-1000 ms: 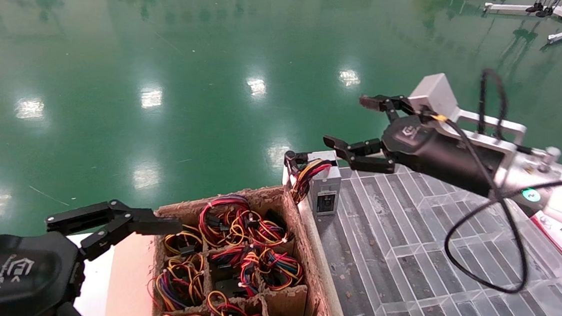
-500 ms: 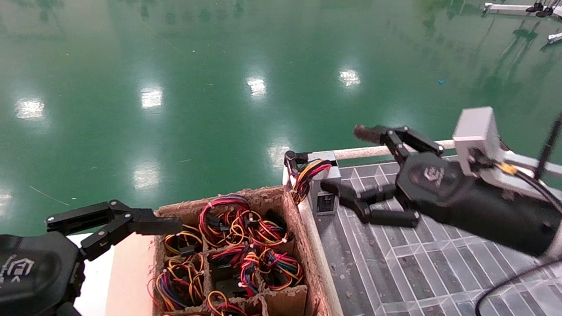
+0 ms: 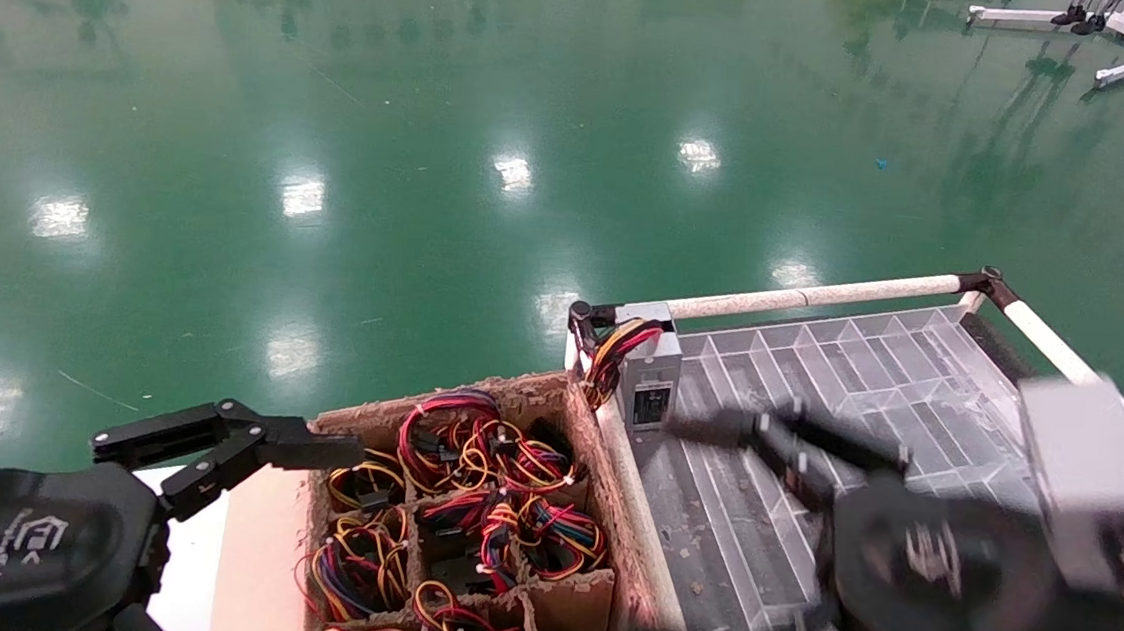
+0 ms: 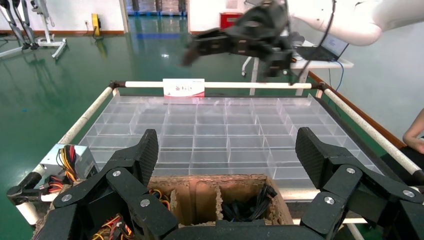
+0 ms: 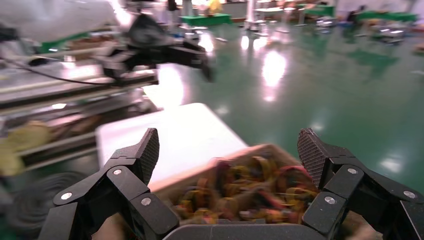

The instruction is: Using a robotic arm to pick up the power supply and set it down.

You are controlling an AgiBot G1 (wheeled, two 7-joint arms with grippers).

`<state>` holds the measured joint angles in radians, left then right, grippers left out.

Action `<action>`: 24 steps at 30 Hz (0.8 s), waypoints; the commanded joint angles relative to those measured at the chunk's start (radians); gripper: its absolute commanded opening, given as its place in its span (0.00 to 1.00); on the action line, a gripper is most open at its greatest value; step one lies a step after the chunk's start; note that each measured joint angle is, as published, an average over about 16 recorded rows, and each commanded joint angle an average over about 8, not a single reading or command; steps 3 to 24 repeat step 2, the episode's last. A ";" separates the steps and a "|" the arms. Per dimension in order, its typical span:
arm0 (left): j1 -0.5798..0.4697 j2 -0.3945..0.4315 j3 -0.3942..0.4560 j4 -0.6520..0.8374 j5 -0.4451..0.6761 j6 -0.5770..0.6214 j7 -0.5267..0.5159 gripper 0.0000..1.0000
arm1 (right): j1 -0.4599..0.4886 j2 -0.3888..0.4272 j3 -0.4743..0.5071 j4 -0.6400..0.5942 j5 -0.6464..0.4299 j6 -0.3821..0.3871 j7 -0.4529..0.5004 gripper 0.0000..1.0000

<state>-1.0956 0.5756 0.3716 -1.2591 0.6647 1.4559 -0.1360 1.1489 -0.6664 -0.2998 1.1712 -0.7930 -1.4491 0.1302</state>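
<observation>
The power supply (image 3: 649,375), a small grey box with a looped bundle of coloured wires, stands in the far left corner of the clear tray (image 3: 849,363), and also shows in the left wrist view (image 4: 68,159). Nothing touches it. My right gripper (image 3: 695,542) hangs open and blurred over the near part of the tray, next to the cardboard box (image 3: 556,387); its grey wrist box (image 3: 1081,477) is at the right. Between its fingers (image 5: 227,145) I see the box's wire coils, a white surface and the green floor. The white robotic arm (image 4: 360,20) shows from the left wrist.
The cardboard box holds several compartments of wire-coil units (image 3: 471,509). My left gripper (image 4: 227,150) is parked open at the box's near left, one finger (image 3: 311,448) by its corner. White rails (image 3: 804,296) edge the tray. A red-white sign (image 4: 184,88) hangs on one rail.
The right gripper has risen a little from beyond the power supply and pulled back toward me, staying open. The power supply and left gripper have not moved.
</observation>
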 commanded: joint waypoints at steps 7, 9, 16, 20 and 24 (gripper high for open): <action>0.000 0.000 0.000 0.000 0.000 0.000 0.000 1.00 | -0.055 0.041 0.015 0.083 0.046 -0.034 0.042 1.00; 0.000 0.000 0.000 0.000 0.000 0.000 0.000 1.00 | -0.055 0.041 0.015 0.083 0.046 -0.034 0.042 1.00; 0.000 0.000 0.000 0.000 0.000 0.000 0.000 1.00 | -0.055 0.041 0.015 0.083 0.046 -0.034 0.042 1.00; 0.000 0.000 0.000 0.000 0.000 0.000 0.000 1.00 | -0.055 0.041 0.015 0.083 0.046 -0.034 0.042 1.00; 0.000 0.000 0.000 0.000 0.000 0.000 0.000 1.00 | -0.055 0.041 0.015 0.083 0.046 -0.034 0.042 1.00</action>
